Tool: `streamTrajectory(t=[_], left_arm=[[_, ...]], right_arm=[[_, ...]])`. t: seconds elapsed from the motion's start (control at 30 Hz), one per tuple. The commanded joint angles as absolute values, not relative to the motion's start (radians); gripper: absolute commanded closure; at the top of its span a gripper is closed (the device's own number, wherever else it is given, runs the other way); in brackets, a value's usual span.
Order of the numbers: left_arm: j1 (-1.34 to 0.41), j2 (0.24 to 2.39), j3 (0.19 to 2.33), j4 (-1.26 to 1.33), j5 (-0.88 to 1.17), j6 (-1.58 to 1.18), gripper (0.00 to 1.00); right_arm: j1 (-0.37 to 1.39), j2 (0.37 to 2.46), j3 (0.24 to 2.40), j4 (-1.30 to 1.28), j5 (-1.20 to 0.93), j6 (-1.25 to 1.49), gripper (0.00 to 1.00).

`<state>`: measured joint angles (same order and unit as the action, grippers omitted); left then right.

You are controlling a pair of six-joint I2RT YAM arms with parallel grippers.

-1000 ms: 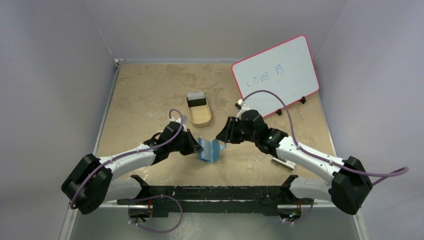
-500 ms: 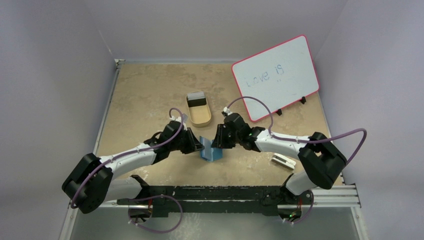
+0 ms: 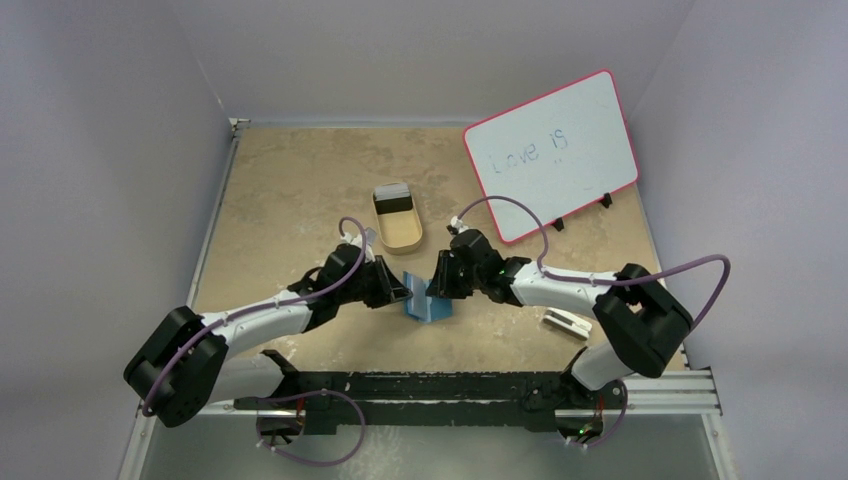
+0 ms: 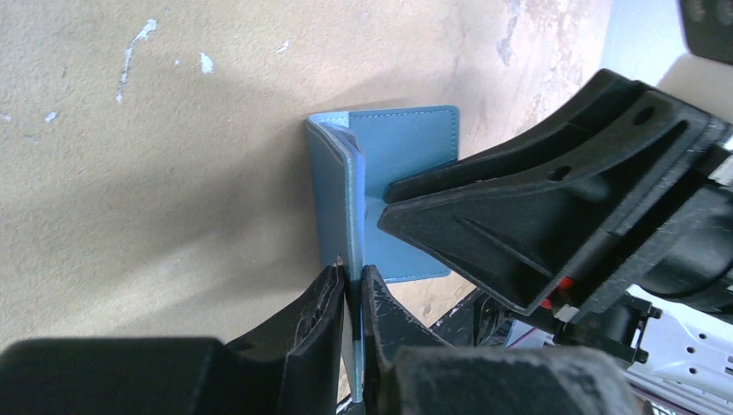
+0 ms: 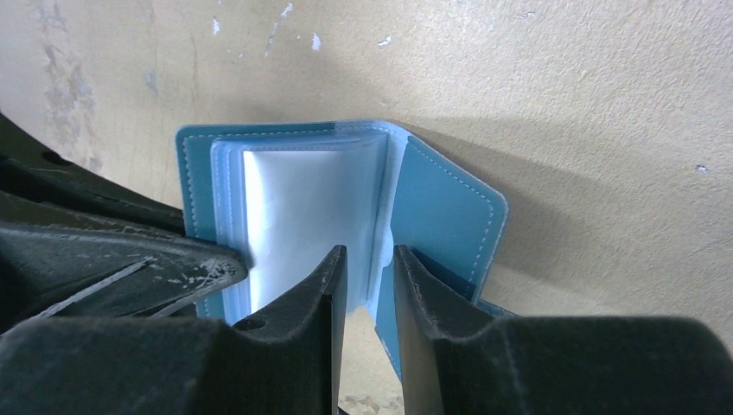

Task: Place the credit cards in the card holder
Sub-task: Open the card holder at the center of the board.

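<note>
The card holder (image 3: 428, 303), a teal-blue bifold wallet, is seen from above near the middle of the tan table (image 3: 290, 190), just in front of the arm bases, opened into a V between the two grippers. Whether its lower edge rests on the table cannot be told.

In the left wrist view, the left gripper (image 4: 350, 281) is clamped on the thin edge of one cover, its jaws nearly together with only the leather between them.

In the right wrist view, the inside of the wallet is exposed and a stack of clear plastic sleeves (image 5: 294, 199) is visible against the left cover. The right gripper (image 5: 370, 264) is set at the sleeves' free edge with its jaws narrowly apart and pale plastic lying in the gap. Whether the plastic is actually pinched cannot be told.

Behind the wallet, a tan oval tray (image 3: 405, 235) is placed, and a pale credit card (image 3: 393, 201) with a dark stripe is lying at its far end. A white block (image 3: 565, 322) is lying by the right arm, and a red-framed whiteboard (image 3: 552, 150) is propped at the far right.
</note>
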<state>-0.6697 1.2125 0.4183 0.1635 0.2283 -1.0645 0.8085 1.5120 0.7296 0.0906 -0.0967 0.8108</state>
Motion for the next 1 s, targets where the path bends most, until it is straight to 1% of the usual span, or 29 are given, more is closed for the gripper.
streamTrajectory(t=[0.0, 0.07, 0.17, 0.2, 0.3, 0.33, 0.37, 0.73, 0.83, 0.97], left_arm=[[-0.667, 1.179, 0.4, 0.261, 0.249, -1.083, 0.93], [-0.667, 1.177, 0.393, 0.285, 0.263, -1.088, 0.95], [-0.667, 1.166, 0.376, 0.331, 0.277, -1.108, 0.86], [-0.666, 1.162, 0.371, 0.34, 0.277, -1.111, 0.86], [-0.666, 1.162, 0.356, 0.382, 0.293, -1.12, 0.97], [-0.667, 1.164, 0.35, 0.4, 0.298, -1.126, 1.0], [-0.667, 1.166, 0.344, 0.415, 0.302, -1.133, 1.0], [-0.667, 1.186, 0.347, 0.382, 0.279, -1.111, 1.0], [-0.667, 1.188, 0.352, 0.371, 0.273, -1.105, 1.0], [-0.667, 1.191, 0.357, 0.367, 0.27, -1.104, 1.0]], right_arm=[[0.801, 1.525, 0.718, 0.139, -0.095, 0.818, 0.72], [0.8, 1.53, 0.712, 0.149, -0.095, 0.816, 0.72], [0.796, 1.544, 0.707, 0.164, -0.105, 0.812, 0.72], [0.795, 1.548, 0.704, 0.169, -0.108, 0.811, 0.72], [0.795, 1.55, 0.697, 0.185, -0.113, 0.811, 0.72], [0.793, 1.549, 0.695, 0.189, -0.113, 0.812, 0.71], [0.794, 1.549, 0.694, 0.191, -0.115, 0.811, 0.7], [0.793, 1.414, 0.704, 0.177, -0.122, 0.824, 0.52], [0.793, 1.407, 0.725, 0.168, -0.128, 0.814, 0.46], [0.793, 1.433, 0.755, 0.152, -0.11, 0.795, 0.41]])
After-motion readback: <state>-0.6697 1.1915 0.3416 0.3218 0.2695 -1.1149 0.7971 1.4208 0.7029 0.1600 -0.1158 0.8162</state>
